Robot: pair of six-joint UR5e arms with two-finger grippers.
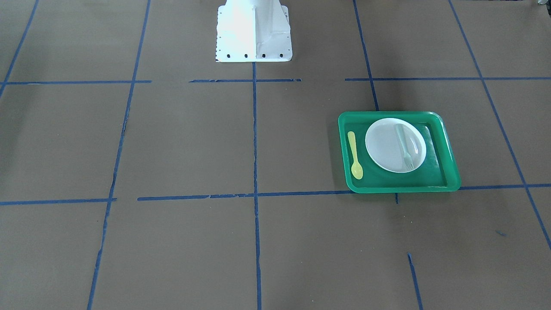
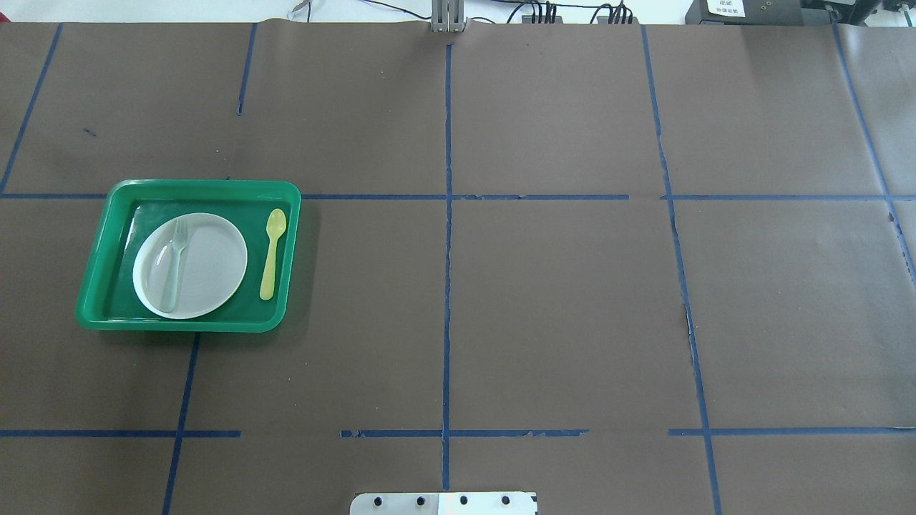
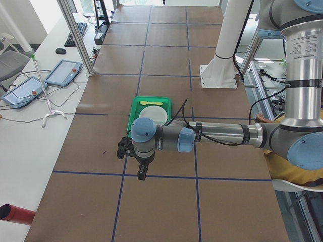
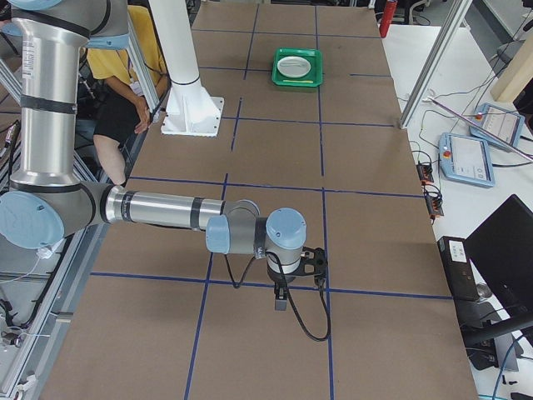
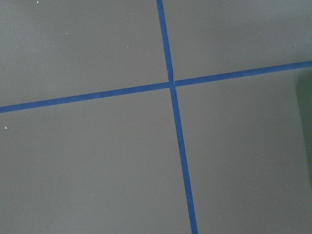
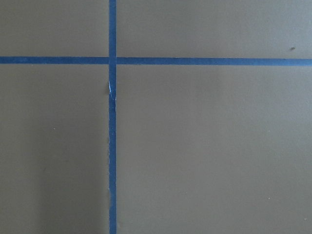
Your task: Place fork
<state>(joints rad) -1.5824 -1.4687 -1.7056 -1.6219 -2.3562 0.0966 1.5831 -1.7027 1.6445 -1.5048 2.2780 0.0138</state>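
On the plate (image 2: 215, 257) lies the fork (image 2: 174, 266) (left pincer (image 3: 143, 174), right pincer (image 4: 281, 300): state unclear).

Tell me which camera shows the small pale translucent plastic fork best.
The overhead exterior view: the small pale translucent plastic fork lies on the white round plate, tines distinct. The front-facing view shows it fainter; in both side views it is too small; wrist views show only table.

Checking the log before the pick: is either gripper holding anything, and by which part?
Nothing appears held: the fork lies on the plate, apart from the left gripper and right gripper.
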